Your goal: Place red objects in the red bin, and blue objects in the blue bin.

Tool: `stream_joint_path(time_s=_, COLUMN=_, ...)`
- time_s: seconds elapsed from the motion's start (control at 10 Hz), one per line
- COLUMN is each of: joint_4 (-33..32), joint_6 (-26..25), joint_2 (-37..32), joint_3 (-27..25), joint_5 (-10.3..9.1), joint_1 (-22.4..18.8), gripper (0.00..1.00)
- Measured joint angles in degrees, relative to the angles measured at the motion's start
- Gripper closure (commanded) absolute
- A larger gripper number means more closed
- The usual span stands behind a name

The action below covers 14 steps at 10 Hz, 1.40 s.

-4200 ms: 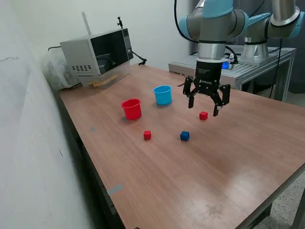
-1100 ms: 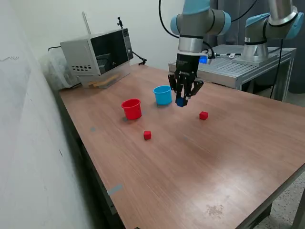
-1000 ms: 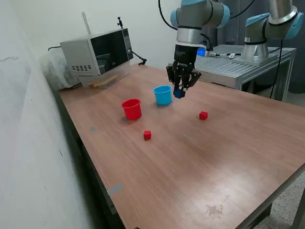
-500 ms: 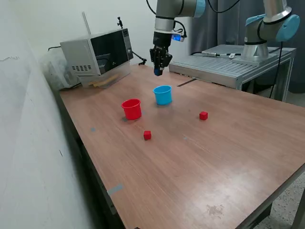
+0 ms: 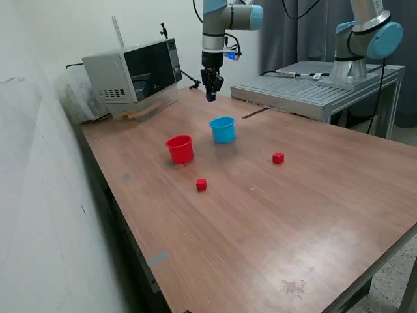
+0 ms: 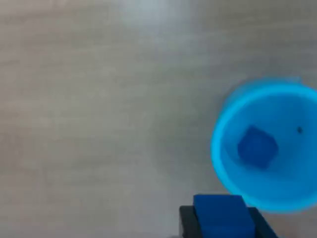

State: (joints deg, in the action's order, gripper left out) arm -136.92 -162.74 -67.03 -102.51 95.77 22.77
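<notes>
Above the far side of the tabletop (image 5: 293, 215), your end effector (image 5: 210, 95) hangs well clear of the wood, its fingers closed on a dark blue cube (image 6: 222, 216) that the wrist view shows clamped between them. Below it and toward the near edge stands the blue cup (image 5: 222, 129); the wrist view shows it off to one side of the held cube rather than straight underneath, with a second blue cube (image 6: 256, 147) lying inside it. Just beside that cup, on the exterior view's left, you have the red cup (image 5: 180, 149). One red cube (image 5: 201, 184) lies near it, the other red cube (image 5: 278, 158) well apart on the exterior view's right.
</notes>
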Motion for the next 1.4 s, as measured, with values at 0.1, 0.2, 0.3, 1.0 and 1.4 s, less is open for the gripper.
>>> stream_joint_path(time_s=0.1, joint_4=-0.1, joint_6=0.2, joint_2=0.2, joint_3=-1.2, joint_5=-0.09, joint_1=0.5, gripper=1.00)
stream_joint_path(time_s=0.2, joint_4=-0.2, joint_6=0.3, joint_2=0.4, joint_3=-2.1, joint_5=-0.27, joint_1=0.6, gripper=1.00)
stream_joint_path(time_s=0.3, joint_4=-0.2, joint_6=0.4, joint_2=0.5, joint_3=-2.9, joint_5=-0.48, joint_1=0.4, gripper=1.00)
stream_joint_path(time_s=1.0, joint_4=-0.3, joint_6=0.5, joint_2=0.5, joint_3=-3.9, joint_5=-1.19, joint_1=-3.1, gripper=1.00)
stream_joint_path(time_s=1.4, joint_4=-0.4, joint_6=0.8, joint_2=0.6, joint_3=-3.7, joint_5=-2.34, joint_1=-3.7, gripper=1.00)
